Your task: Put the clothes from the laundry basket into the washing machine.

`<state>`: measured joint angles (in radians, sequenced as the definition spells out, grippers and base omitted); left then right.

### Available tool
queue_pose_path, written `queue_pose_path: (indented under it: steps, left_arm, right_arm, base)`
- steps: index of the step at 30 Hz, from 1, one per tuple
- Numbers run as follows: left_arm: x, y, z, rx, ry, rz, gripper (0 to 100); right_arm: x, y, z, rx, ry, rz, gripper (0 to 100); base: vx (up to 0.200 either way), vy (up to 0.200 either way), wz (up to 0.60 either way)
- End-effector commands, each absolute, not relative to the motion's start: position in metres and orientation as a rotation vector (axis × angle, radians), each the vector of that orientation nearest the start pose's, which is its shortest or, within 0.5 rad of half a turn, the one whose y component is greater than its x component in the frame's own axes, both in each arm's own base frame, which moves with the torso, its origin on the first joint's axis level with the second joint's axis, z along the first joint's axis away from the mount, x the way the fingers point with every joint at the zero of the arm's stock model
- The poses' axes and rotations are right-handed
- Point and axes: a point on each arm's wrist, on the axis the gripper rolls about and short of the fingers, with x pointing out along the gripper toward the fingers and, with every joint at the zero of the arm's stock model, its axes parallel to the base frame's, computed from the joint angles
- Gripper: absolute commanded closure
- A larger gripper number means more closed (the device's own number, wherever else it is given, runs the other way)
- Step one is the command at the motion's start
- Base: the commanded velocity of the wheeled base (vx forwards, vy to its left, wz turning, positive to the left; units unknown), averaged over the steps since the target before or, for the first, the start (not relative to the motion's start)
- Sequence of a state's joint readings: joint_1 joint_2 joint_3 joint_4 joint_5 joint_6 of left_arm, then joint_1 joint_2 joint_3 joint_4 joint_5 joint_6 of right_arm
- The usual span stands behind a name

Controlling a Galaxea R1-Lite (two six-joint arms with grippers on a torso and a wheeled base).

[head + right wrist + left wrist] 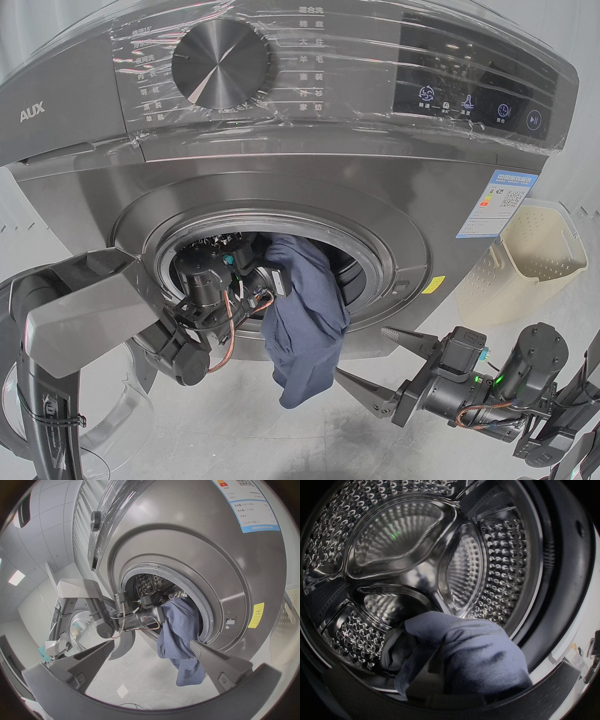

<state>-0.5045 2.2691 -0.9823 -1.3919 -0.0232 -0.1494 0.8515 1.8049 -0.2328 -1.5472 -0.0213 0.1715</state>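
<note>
**Spotter:** Where is the clothing?

**Operator:** I see one navy garment [306, 312] bunched at the mouth of the washing machine [387, 206]. Its upper part is inside the steel drum [393, 542], and the rest hangs over the door rim toward the floor.

**Spotter:** And your grippers?

**Operator:** My left gripper [279, 282] sits in the opening under that cloth; it is clamped on the fabric. My right gripper [361, 351] hangs low in front of the machine, just right of the dangling fabric, spread wide and holding nothing.

**Spotter:** The basket?

**Operator:** The cream laundry basket [531, 262] stands on the floor at the machine's right side.
</note>
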Motion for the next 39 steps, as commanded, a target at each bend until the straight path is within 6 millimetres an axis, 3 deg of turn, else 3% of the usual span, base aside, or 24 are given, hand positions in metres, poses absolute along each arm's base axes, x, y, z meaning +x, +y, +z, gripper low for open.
queue_pose_path:
  steps: [1, 12, 18, 19, 23, 28, 39]
  left_arm:
    - [0.411, -0.194, 0.102, -0.193, -0.114, -0.420, 100]
    - [0.449, -0.207, 0.124, -0.243, -0.212, -0.349, 100]
    - [0.453, -0.209, 0.127, -0.257, -0.211, -0.335, 100]
    - [0.453, -0.209, 0.127, -0.257, -0.209, -0.338, 0]
    - [0.448, -0.212, 0.119, -0.246, -0.169, -0.350, 0]
    - [0.428, -0.221, 0.094, -0.210, -0.050, -0.387, 0]
    - [0.375, -0.234, 0.086, -0.158, 0.126, -0.556, 0]
  right_arm:
    - [0.164, 0.186, 0.113, 0.149, 0.100, 0.825, 0]
    - [0.165, 0.185, 0.113, 0.147, 0.100, 0.820, 0]
    - [0.166, 0.185, 0.112, 0.145, 0.103, 0.819, 0]
    - [0.166, 0.185, 0.112, 0.146, 0.102, 0.819, 0]
    - [0.166, 0.185, 0.112, 0.145, 0.101, 0.817, 0]
    - [0.166, 0.186, 0.111, 0.143, 0.104, 0.820, 0]
    - [0.165, 0.187, 0.112, 0.144, 0.102, 0.826, 0]
  base:
    - [0.000, 0.000, 0.00]
    - [0.000, 0.000, 0.00]
    - [0.000, 0.000, 0.00]
    - [0.000, 0.000, 0.00]
    - [0.000, 0.000, 0.00]
    - [0.000, 0.000, 0.00]
    - [0.000, 0.000, 0.00]
